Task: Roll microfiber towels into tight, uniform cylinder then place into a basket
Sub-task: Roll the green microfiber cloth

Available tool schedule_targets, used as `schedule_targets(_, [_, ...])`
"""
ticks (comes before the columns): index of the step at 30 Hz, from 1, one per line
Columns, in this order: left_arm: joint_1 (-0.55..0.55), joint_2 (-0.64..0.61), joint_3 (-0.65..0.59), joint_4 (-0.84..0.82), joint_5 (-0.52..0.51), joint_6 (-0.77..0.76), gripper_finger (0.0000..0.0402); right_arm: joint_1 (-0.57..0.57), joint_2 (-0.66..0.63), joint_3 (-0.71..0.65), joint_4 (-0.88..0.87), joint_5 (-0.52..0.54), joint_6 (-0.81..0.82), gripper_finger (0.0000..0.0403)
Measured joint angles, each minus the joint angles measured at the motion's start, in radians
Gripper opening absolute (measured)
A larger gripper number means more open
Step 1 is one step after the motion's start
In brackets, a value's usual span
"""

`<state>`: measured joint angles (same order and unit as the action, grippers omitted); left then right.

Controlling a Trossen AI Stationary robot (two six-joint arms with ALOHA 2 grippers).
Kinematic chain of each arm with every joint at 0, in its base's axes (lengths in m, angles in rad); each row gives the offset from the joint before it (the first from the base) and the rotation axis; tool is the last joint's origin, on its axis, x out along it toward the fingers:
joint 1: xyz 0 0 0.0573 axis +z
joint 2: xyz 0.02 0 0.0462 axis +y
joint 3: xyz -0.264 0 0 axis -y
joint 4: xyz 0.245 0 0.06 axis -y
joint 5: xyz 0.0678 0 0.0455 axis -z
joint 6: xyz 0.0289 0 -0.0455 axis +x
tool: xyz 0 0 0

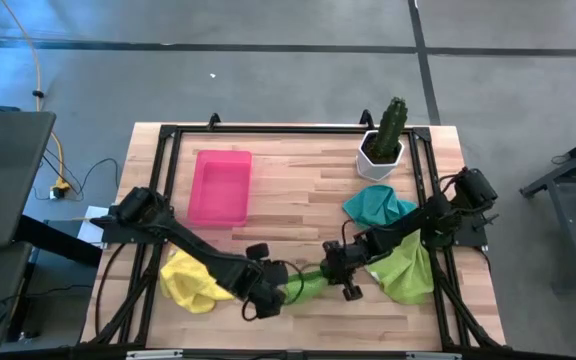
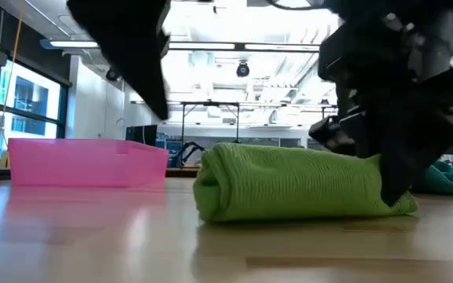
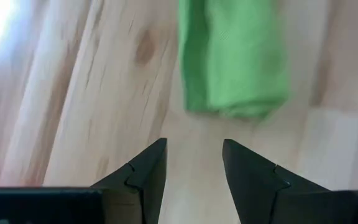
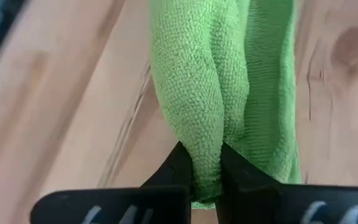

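A rolled lime green towel (image 1: 308, 283) lies on its side on the table near the front edge; it also shows in the low view (image 2: 289, 185). My right gripper (image 1: 343, 272) is shut on the roll's right end. My left gripper (image 1: 268, 292) is open and empty just off the roll's left end (image 3: 235, 62), touching nothing. A yellow towel (image 1: 190, 280) lies crumpled under my left arm. A teal towel (image 1: 378, 205) and a larger lime green towel (image 1: 408, 270) lie crumpled at the right. The pink basket (image 1: 220, 185) stands at the back left. My right gripper pinches a thick fold of the roll (image 4: 207, 155) between its two fingers, at the roll's right end (image 2: 384, 185). The fingers come down from above and lie along the roll. The roll rests on the table along its whole length.
A white pot with a green cactus (image 1: 383, 140) stands at the back right, behind the teal towel. A black frame (image 1: 168, 135) runs round the table's edges. Bare wood lies between the basket and the cactus pot.
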<state>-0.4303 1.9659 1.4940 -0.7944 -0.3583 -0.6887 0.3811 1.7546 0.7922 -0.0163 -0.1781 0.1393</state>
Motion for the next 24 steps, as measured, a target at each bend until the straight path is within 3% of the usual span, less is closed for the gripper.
schedule_targets(6, [-0.047, 0.016, 0.000, 0.199, -0.122, 0.157, 0.0147, -0.079, -0.004, -0.147, 0.308, -0.204, 0.267, 0.0005])
schedule_targets(9, [-0.049, 0.038, 0.001, 0.269, -0.133, 0.232, 0.0147, -0.094, -0.004, -0.187, 0.395, -0.255, 0.421, 0.0005])
schedule_targets(16, [0.011, 0.106, 0.000, 0.354, -0.128, 0.304, 0.0147, -0.109, -0.009, -0.192, 0.397, -0.307, 0.642, 0.0010])
schedule_targets(24, [0.051, 0.163, 0.001, 0.405, -0.086, 0.344, 0.0147, -0.119, -0.009, -0.190, 0.360, -0.321, 0.728, 0.0015])
